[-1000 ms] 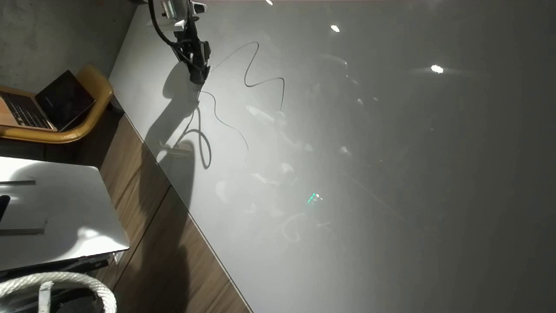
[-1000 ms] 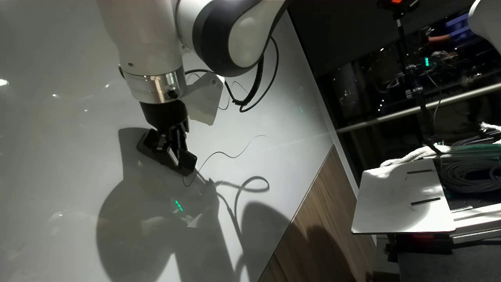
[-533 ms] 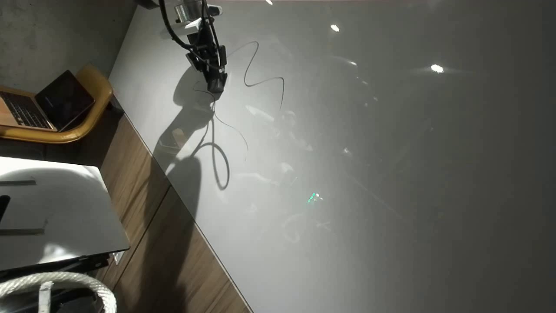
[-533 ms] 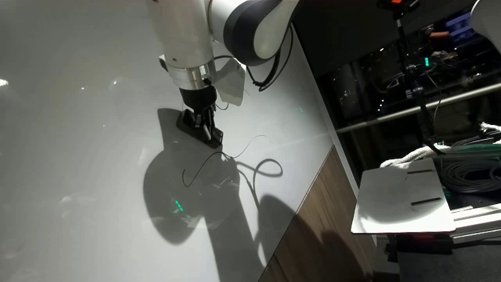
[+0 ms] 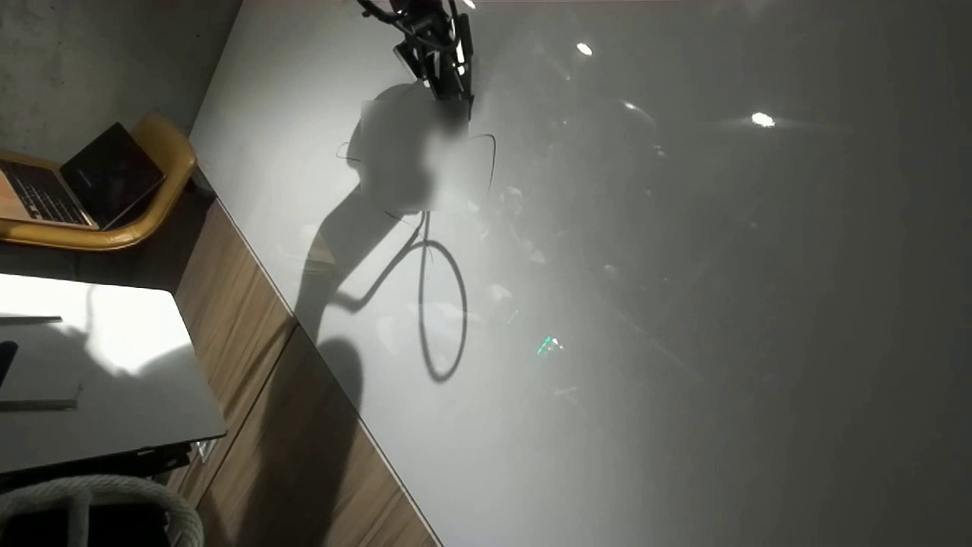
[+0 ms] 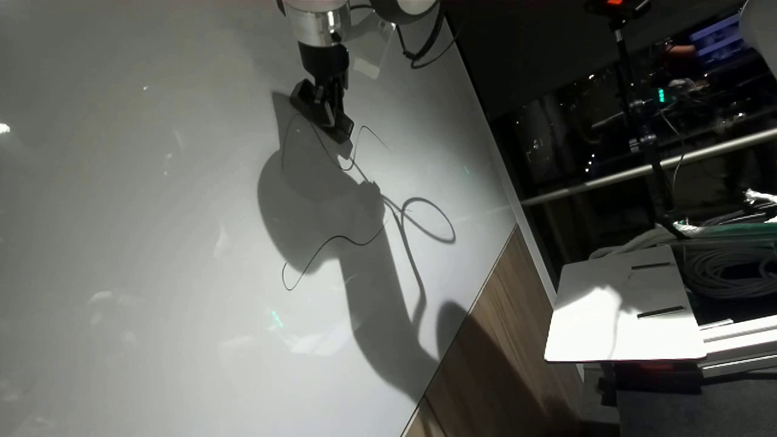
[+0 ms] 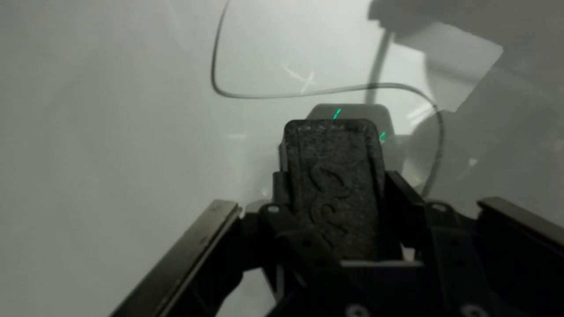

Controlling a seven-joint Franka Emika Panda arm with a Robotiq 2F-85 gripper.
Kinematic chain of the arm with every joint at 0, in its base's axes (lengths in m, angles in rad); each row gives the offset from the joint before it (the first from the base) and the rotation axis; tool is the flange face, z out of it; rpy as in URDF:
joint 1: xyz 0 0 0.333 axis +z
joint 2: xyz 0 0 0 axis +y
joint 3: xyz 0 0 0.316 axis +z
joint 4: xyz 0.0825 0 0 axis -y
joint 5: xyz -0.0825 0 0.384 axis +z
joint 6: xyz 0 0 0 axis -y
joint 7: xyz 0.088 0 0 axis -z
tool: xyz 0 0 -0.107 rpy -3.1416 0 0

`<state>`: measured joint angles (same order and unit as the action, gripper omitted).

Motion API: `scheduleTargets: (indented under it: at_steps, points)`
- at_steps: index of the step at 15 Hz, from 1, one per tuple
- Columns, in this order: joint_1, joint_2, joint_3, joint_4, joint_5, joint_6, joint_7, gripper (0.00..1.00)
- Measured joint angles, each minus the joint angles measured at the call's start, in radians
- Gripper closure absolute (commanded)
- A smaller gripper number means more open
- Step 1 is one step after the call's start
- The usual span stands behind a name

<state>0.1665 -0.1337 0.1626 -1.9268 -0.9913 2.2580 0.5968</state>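
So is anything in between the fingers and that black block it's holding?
Nothing visible: in the wrist view, the fingers sit against both sides of the black block.

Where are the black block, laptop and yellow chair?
Black block (image 7: 337, 187): in the wrist view, broad face.
Laptop (image 5: 105, 176): in an exterior view, dark screen.
Yellow chair (image 5: 179, 172): in an exterior view, curved rim.
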Motion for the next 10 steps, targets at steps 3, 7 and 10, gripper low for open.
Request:
scheduleTargets:
  at_steps: [3,7,10]
  points:
    - [-0.011,-0.035,0.002,0.014,0.002,0.000,-0.005,0.70]
    - [-0.006,0.012,0.030,0.027,0.005,0.007,0.004,0.70]
    - [0.008,0.071,0.061,0.046,0.005,-0.025,0.011,0.70]
